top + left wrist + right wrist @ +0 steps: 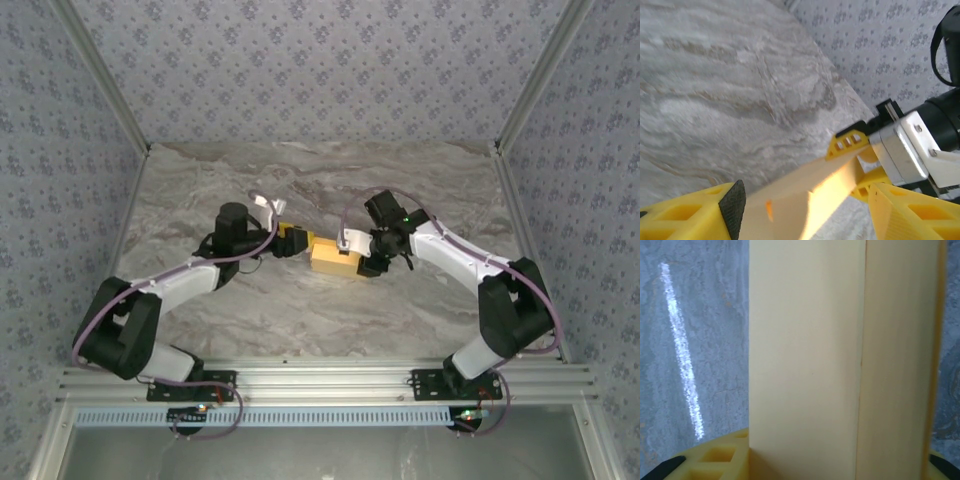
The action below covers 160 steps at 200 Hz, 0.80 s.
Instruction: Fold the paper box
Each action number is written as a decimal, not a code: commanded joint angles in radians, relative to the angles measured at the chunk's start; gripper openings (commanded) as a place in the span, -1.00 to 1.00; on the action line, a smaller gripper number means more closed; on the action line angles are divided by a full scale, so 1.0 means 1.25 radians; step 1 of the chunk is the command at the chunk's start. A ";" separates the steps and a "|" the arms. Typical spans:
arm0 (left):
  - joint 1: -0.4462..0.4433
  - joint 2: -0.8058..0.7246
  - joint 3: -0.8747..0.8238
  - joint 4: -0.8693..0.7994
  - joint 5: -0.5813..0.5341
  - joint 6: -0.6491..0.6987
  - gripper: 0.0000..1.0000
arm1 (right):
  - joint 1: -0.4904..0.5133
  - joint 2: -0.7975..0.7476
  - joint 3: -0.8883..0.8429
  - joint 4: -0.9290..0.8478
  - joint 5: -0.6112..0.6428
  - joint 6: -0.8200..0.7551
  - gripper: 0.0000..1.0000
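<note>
The paper box [333, 260] is a small yellow-orange card box lying mid-table between both arms. My right gripper [364, 262] is shut on its right end; in the right wrist view the pale box [805, 365] spans the gap between the yellow fingers [720, 460]. My left gripper [297, 241] is at the box's left end. In the left wrist view the box [805, 195] runs between my left gripper's [805, 202] fingers. The black pad [733, 207] is beside one face, and a gap shows at the other finger [910, 212], so it is open.
The marble-patterned table [230, 190] is enclosed by patterned walls at the back and sides. An aluminium rail [320, 385] runs along the near edge by the arm bases. Seen from the left wrist, the right gripper's metal body [905, 150] sits close ahead.
</note>
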 commanded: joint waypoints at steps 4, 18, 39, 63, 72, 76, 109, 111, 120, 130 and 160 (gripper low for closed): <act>0.012 -0.018 -0.056 0.169 0.075 0.142 0.36 | -0.004 0.035 -0.012 -0.173 -0.068 -0.057 -0.33; 0.011 -0.018 -0.070 0.172 0.157 0.281 0.35 | -0.007 0.035 0.003 -0.203 -0.098 -0.090 -0.35; 0.012 0.003 -0.076 0.134 0.245 0.474 0.28 | -0.006 0.058 0.038 -0.253 -0.080 -0.115 -0.37; 0.010 0.056 -0.048 0.061 0.330 0.609 0.05 | -0.006 0.072 0.052 -0.264 -0.048 -0.133 -0.40; 0.009 0.067 -0.053 0.077 0.332 0.617 0.05 | -0.007 0.065 0.046 -0.254 -0.045 -0.136 -0.40; 0.009 0.069 -0.055 0.084 0.324 0.614 0.05 | -0.006 0.062 0.042 -0.249 -0.046 -0.138 -0.40; 0.012 0.050 -0.060 0.054 0.271 0.635 0.07 | -0.006 0.046 0.020 -0.236 -0.041 -0.141 -0.39; 0.012 0.048 -0.059 0.046 0.269 0.639 0.07 | -0.007 0.046 0.020 -0.235 -0.040 -0.141 -0.40; 0.013 0.043 -0.056 0.025 0.258 0.651 0.07 | -0.006 0.047 0.018 -0.235 -0.040 -0.140 -0.39; 0.017 0.040 -0.054 0.003 0.256 0.670 0.08 | -0.006 0.048 0.018 -0.235 -0.041 -0.140 -0.40; 0.018 0.055 -0.044 -0.021 0.257 0.695 0.08 | -0.005 0.048 0.023 -0.238 -0.041 -0.142 -0.40</act>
